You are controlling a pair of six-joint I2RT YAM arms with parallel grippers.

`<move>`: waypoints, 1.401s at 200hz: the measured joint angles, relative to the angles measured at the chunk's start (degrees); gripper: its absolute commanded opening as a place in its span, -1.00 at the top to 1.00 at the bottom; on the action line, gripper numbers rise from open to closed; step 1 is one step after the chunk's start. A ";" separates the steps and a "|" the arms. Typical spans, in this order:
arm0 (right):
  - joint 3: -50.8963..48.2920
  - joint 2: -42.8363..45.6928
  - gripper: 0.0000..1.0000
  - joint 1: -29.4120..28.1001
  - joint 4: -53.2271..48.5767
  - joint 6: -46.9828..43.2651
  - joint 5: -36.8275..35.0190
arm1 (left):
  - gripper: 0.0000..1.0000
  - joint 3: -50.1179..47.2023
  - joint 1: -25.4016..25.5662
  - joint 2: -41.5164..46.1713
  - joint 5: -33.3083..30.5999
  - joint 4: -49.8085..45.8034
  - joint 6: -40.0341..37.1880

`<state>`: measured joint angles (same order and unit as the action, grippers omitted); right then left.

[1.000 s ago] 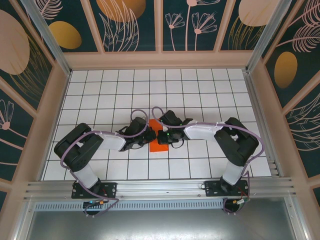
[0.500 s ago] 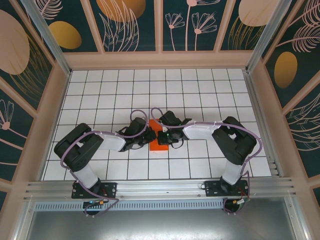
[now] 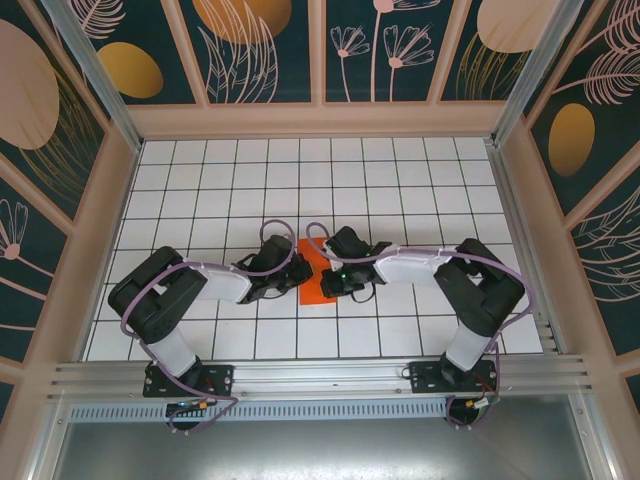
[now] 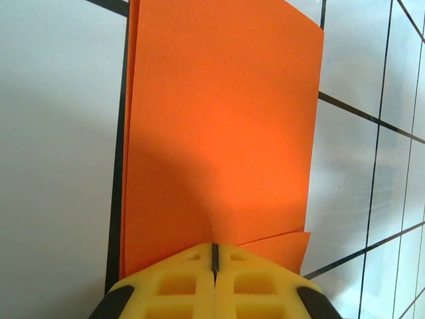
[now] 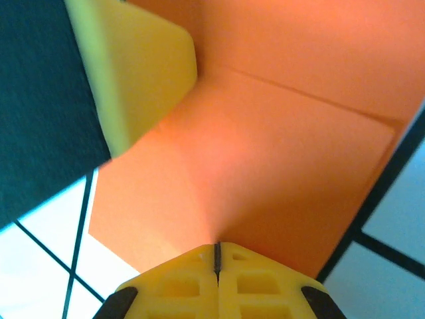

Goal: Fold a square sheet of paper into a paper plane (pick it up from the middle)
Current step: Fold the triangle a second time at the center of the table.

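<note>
Where the white gridded worktop (image 3: 200, 190) lies boxed in by patterned walls (image 3: 60, 150), that enclosure holds two arms and one square sheet of paper (image 3: 312, 292). The paper is orange-red and lies flat near the middle of the grid.

Left of the sheet, the left arm (image 3: 170, 295) reaches in, and the left end effector (image 3: 292, 272) rests at the sheet's left edge. From the left wrist, the left end effector (image 4: 214, 252) has its two yellow fingers (image 4: 172, 286) pressed together with only a hairline seam between them. Their tips sit at the near edge of the sheet (image 4: 219, 133). Two layers show along one long side, and one small flap (image 4: 282, 244) juts out beside the tips. Whether any paper is caught in the seam I cannot tell.

Right of the sheet, the right end effector (image 3: 338, 280) sits over its right edge, carried by the right arm (image 3: 470, 290). From the right wrist, the right end effector (image 5: 217, 256) is likewise closed tight, tips down on the sheet (image 5: 285, 153). The sheet carries one straight crease (image 5: 305, 100) here. One yellow finger (image 5: 149, 66) of the other end effector rests on the paper just beyond.
</note>
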<state>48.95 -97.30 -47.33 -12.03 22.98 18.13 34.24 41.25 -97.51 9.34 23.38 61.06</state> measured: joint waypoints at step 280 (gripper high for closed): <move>-1.64 0.46 1.00 4.13 2.29 2.89 2.12 | 1.00 -0.07 0.00 0.20 0.55 0.39 0.22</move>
<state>47.31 -96.84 -43.20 -9.74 25.87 20.25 34.17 41.25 -97.32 9.89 23.77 61.28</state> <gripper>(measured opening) 0.055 0.064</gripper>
